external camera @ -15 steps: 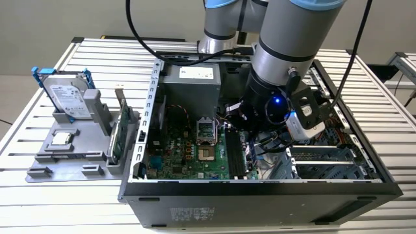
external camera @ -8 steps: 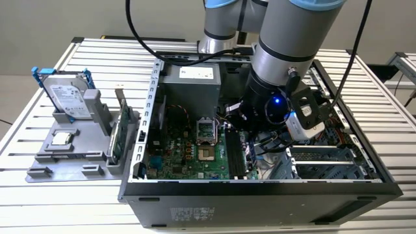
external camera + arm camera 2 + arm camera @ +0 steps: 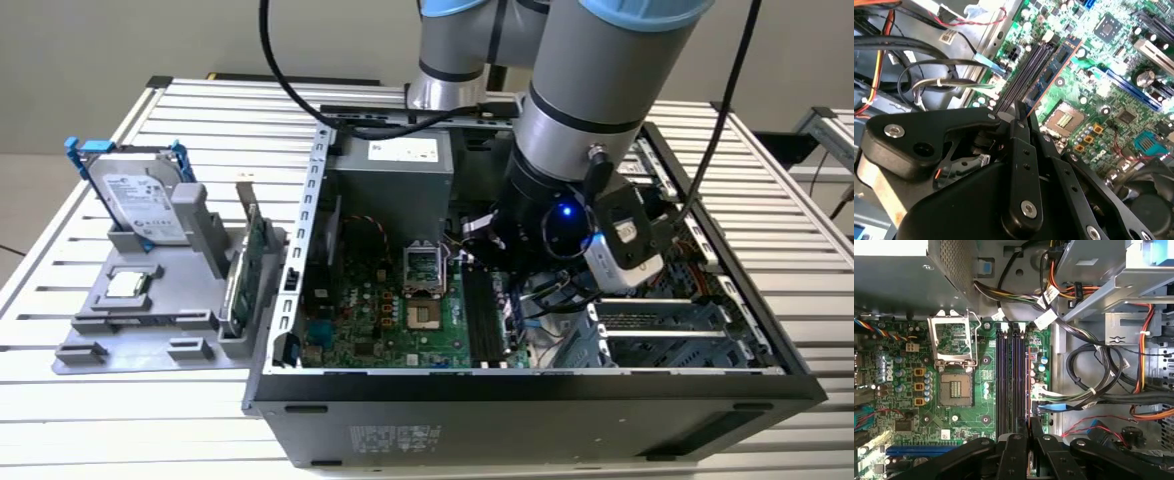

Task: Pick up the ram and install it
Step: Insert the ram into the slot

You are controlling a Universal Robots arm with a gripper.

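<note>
The ram (image 3: 1056, 62) is a thin blue stick with dark chips, standing on edge right beside the black memory slots (image 3: 1024, 75) of the green motherboard (image 3: 1114, 65). My gripper (image 3: 1021, 109) is shut on the ram's near end with its black fingers close together. In the first wrist view the ram (image 3: 1028, 385) shows edge-on as a thin line along the outermost of the memory slots (image 3: 1010, 375), with the gripper (image 3: 1029, 422) over its end. I cannot tell whether it is seated. In the exterior view the gripper (image 3: 497, 252) is low inside the open computer case (image 3: 534, 395).
Cable bundles (image 3: 1089, 365) and a drive cage (image 3: 1134, 285) crowd one side of the slots; the open processor socket (image 3: 955, 388) lies on the other. On the exterior view's left, a grey holder (image 3: 127, 335) carries a hard drive (image 3: 140, 200) and a green card (image 3: 244, 275).
</note>
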